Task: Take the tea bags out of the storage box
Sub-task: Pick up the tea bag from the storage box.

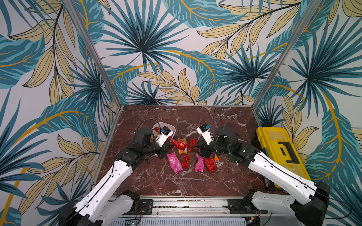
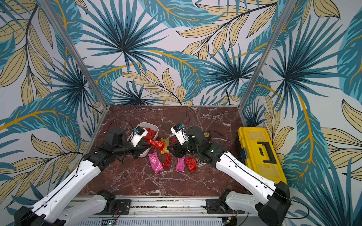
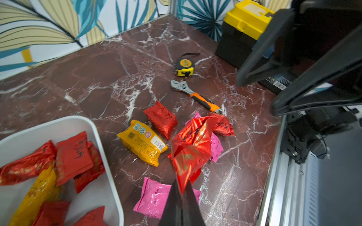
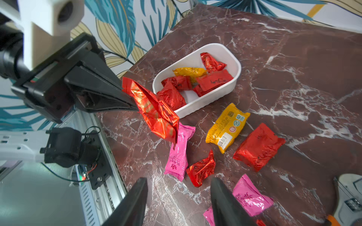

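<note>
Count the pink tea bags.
2 pink bags on the table: one beside the crumpled red bag, one by the right end effector. Others may hide in the box.

Your left pincer [image 3: 182,185] is clamped on one end of a crinkled red tea bag [image 3: 191,144], which hides part of a pink bag [image 3: 216,146] and a red bag [image 3: 223,125] behind it. Storage box [image 3: 92,123] close by: boxed red bags [image 3: 73,154] and one yellow sachet [image 3: 37,193] inside. Loose on the bench [image 3: 88,78]: yellow bag [image 3: 143,142], second red bag [image 3: 161,119], second pink bag [image 3: 154,197]. Farther off: wrench [image 3: 195,95], tape measure [image 3: 184,67], toolbox [image 3: 242,29].
</note>
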{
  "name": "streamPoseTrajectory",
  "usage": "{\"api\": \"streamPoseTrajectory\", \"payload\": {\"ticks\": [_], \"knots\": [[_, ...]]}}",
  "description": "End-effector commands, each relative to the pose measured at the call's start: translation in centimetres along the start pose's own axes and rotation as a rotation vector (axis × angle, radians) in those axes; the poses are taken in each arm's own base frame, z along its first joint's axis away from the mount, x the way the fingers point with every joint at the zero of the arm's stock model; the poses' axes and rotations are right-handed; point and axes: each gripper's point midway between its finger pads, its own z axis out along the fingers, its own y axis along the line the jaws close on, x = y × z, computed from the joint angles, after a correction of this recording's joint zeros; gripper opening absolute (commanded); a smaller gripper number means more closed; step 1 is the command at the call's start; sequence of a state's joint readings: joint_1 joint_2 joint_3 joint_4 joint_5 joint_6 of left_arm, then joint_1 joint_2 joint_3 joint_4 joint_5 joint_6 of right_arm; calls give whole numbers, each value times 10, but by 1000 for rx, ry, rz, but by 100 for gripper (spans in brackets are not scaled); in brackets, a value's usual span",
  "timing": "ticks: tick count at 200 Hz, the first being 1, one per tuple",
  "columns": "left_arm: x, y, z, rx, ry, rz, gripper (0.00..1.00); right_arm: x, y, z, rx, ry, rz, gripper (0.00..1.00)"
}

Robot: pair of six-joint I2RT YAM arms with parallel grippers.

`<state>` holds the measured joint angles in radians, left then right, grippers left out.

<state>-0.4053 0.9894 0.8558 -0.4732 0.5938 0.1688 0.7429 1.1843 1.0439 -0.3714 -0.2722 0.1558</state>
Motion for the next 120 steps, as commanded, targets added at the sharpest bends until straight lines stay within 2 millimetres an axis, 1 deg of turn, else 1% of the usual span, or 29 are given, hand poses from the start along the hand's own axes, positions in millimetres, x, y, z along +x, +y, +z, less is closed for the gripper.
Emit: {"api": "streamPoseTrajectory", "payload": {"ticks": [1,19,52,69,94,120], "knots": [[-22,-33,-12,161,-48,164,0,2,21,10,-110,32,-92,59],[-21,-40,-12,213,-39,159,0,6,31,18,-171,53,-102,60],[-22,-45,-10,257,-40,140,0,14,47,33,-271,106,-94,61],[-23,-47,-11,269,-46,136,0,14,49,39,-287,113,-81,57],[-18,-46,-10,272,-27,134,0,8,52,40,-304,87,-75,49],[-10,-45,-7,280,13,121,0,4,55,37,-320,69,-76,46]]}}
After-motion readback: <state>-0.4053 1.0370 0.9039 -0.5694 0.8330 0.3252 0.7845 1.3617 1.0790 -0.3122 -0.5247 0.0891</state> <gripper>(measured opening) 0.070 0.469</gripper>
